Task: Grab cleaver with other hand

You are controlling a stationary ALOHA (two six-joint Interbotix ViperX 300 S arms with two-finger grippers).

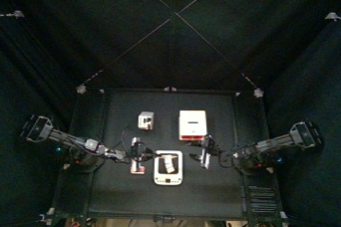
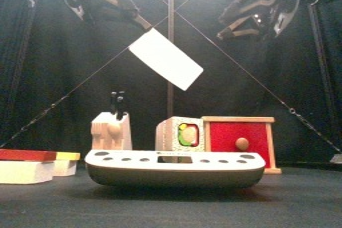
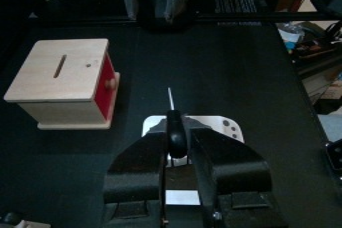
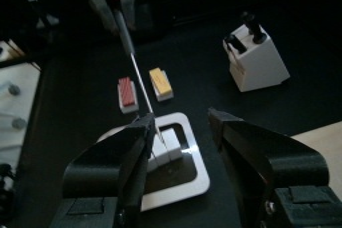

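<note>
Black curtains ring the small black surface [image 1: 120,121]. We see the left claw [image 3: 175,150] clamped on the handle of the cleaver [image 2: 166,58], raised above the white scale [image 2: 174,168]. The right claw [image 4: 185,132] hangs wide apart, gripping nothing, nearby.

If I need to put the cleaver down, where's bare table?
The left hand holds the cleaver above the scale. Bare table lies along the right edge beside the wooden box, and along the back edge behind the box and knife block. The front middle, around the scale and blocks, is crowded.
</note>
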